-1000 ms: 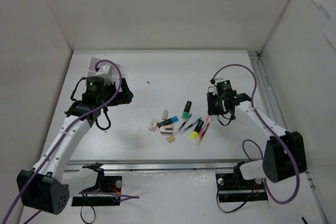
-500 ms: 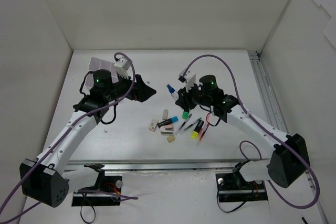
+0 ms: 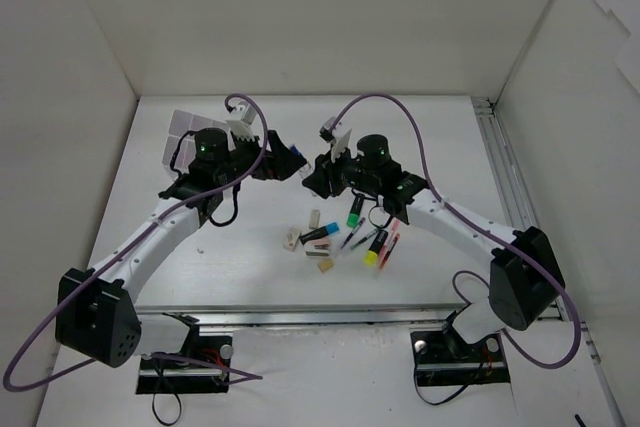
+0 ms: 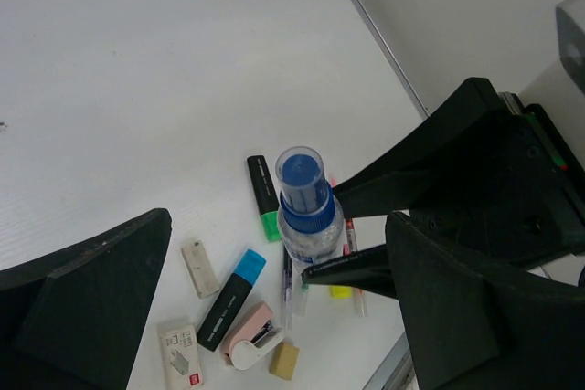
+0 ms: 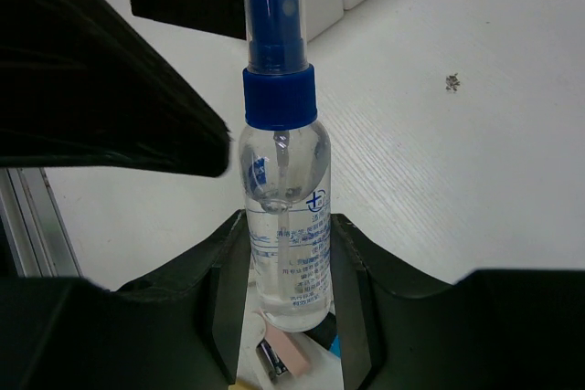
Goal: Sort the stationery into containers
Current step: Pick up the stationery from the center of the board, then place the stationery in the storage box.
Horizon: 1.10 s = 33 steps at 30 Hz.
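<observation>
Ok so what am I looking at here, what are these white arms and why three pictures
Two robot arms are bolted to a table. One picture looks down from above. The other two come from wrist cameras, so each shows its own gripper up close. The right gripper holds a clear blue-capped spray bottle above the table. The left gripper faces it, wide open. On the table lie highlighters, pens and erasers. The white compartment box sits far left.
</observation>
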Motion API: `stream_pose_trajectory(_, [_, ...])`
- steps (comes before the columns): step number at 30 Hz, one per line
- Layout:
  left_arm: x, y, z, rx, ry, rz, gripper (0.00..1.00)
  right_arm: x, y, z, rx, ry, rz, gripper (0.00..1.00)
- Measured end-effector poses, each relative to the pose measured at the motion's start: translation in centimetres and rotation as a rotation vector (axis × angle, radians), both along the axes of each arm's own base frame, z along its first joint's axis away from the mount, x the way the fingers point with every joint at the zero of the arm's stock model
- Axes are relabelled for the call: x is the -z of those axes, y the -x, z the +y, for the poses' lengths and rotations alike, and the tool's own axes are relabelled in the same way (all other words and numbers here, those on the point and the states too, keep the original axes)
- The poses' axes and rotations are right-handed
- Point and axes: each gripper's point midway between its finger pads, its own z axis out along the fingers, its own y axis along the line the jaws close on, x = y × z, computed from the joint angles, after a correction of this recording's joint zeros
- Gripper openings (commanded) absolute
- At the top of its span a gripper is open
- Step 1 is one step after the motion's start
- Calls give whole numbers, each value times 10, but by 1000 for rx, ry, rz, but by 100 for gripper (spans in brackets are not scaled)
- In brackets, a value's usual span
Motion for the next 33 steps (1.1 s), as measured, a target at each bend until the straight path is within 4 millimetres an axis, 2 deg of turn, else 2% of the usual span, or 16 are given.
stream_pose_trajectory(7, [27,-16,-3,-39,-26,58,65,0,-1,14,-14,-12,22,2])
stream_pose_trajectory(9, [29,-18,-5,-42,-23,65,58,2,-1,17,-17,-6,27,2])
stream_pose_trajectory(12, [28,-19,-8,-37,-16,64,38,4,-3,20,-13,4,33,3])
stream_pose_trajectory(13, [27,-19,-10,-34,-14,61,27,4,-3,21,-12,7,31,3])
stream_pose_trajectory(15, [22,-19,-15,-18,-6,54,17,6,-4,22,-6,15,32,4])
stream_pose_trajectory(16, [22,-20,-15,-19,-9,49,5,6,-6,22,-2,17,32,5])
stream_pose_trajectory(17, [22,-20,-15,-20,-9,50,0,6,-6,22,0,19,32,7])
stream_pose_trajectory(20, [22,-20,-15,-17,-7,48,0,5,-8,22,12,26,36,12])
stream_pose_trajectory(21, [21,-21,-15,-20,-7,46,0,5,-9,23,14,28,41,17])
stream_pose_trajectory(22, [21,-22,-14,-26,-9,45,0,5,-10,24,16,31,45,32])
stream_pose_trajectory(24, [21,-24,-12,-43,-16,39,0,5,-12,27,19,36,51,42])
stream_pose_trajectory(25, [21,-25,-10,-57,-22,36,0,5,-14,28,24,38,56,51])
stream_pose_trajectory(27, [23,-29,-2,-100,-50,29,0,1,-18,30,37,32,55,59])
stream_pose_trajectory(28, [23,-30,2,-122,-63,27,0,-1,-19,30,39,31,53,70])
stream_pose_trajectory(30, [23,-33,16,-176,-91,23,0,-9,-22,31,48,18,48,76])
stream_pose_trajectory(33, [11,-42,50,-287,-107,-3,0,-16,-24,32,55,4,43,98])
